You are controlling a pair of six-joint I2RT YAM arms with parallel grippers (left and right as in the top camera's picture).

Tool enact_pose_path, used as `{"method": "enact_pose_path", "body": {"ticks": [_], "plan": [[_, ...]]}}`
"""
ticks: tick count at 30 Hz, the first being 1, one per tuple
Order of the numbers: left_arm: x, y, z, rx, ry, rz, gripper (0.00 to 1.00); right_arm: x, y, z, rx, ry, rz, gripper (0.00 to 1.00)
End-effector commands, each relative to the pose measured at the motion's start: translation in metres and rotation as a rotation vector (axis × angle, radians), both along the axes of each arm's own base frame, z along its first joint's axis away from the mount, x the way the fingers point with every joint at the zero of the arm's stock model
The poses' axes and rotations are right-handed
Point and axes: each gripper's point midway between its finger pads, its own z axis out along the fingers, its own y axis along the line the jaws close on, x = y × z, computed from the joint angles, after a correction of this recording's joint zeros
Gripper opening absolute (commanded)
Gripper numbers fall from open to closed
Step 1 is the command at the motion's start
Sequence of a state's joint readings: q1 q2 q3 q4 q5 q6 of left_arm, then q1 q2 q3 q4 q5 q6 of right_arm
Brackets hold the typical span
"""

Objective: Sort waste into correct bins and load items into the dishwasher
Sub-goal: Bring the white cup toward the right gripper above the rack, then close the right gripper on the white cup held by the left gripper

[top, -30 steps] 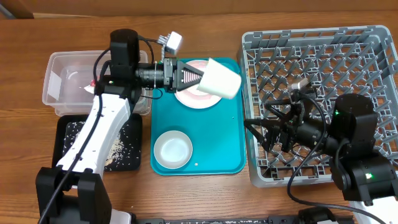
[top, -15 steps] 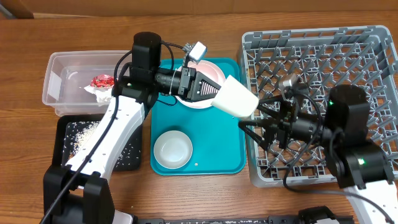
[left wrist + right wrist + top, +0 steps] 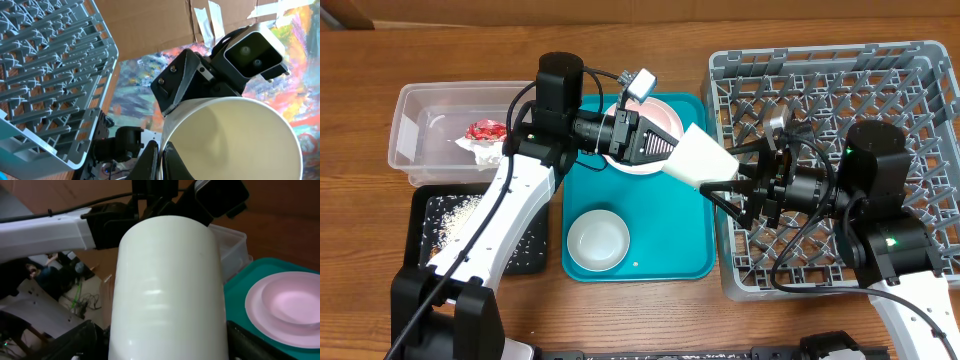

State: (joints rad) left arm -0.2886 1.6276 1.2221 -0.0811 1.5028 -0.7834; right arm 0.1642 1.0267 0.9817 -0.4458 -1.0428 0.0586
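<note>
My left gripper (image 3: 665, 150) is shut on the rim of the small white cup (image 3: 700, 160) and holds it on its side in the air, between the teal tray and the grey dish rack (image 3: 920, 70). The rim pinch shows in the left wrist view (image 3: 161, 160), with the cup (image 3: 235, 140) open toward the camera. My right gripper (image 3: 732, 172) is open, one finger on each side of the cup's base end (image 3: 167, 290). A pink plate (image 3: 655, 115) and a white bowl (image 3: 598, 241) lie on the teal tray.
The teal tray (image 3: 670, 260) lies in the middle. The clear tub (image 3: 410, 110) at far left holds the red wrapper (image 3: 484, 130) and white napkin (image 3: 480, 148). The black tray (image 3: 420, 250) holds rice-like grains (image 3: 455, 210).
My left arm has carried the cup right and down toward the rack. My right gripper has moved left, and its fingers now lie around the cup.
</note>
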Motion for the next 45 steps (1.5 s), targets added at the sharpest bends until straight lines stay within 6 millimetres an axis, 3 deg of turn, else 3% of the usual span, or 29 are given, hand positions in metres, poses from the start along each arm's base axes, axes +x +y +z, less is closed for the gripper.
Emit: {"method": "enact_pose_path", "body": {"ticks": [1, 14, 19, 26, 31, 40, 45], "plan": [[-0.002, -0.002, 0.003, -0.006, -0.010, -0.012, 0.04, -0.005, 0.001, 0.011, 0.013, -0.020, 0.020, 0.82], [-0.001, -0.002, 0.004, -0.007, -0.015, -0.012, 0.04, -0.003, 0.001, 0.009, 0.012, -0.019, 0.020, 0.80], [-0.002, -0.003, 0.004, -0.008, -0.016, -0.014, 0.04, -0.003, 0.001, 0.009, 0.012, -0.020, 0.020, 0.71], [-0.002, -0.003, 0.004, -0.012, -0.036, -0.015, 0.04, 0.002, 0.000, 0.005, 0.003, -0.011, 0.003, 0.67], [-0.002, -0.003, 0.004, -0.018, -0.062, -0.014, 0.16, 0.012, -0.004, 0.001, -0.025, -0.014, -0.056, 0.66], [0.015, 0.004, -0.001, 0.009, -0.079, 0.066, 0.22, 0.018, -0.008, -0.004, -0.048, -0.008, -0.104, 0.64], [0.041, 0.021, -0.007, 0.050, -0.084, 0.192, 0.21, 0.020, -0.010, -0.005, -0.056, -0.003, -0.119, 0.63]]}}
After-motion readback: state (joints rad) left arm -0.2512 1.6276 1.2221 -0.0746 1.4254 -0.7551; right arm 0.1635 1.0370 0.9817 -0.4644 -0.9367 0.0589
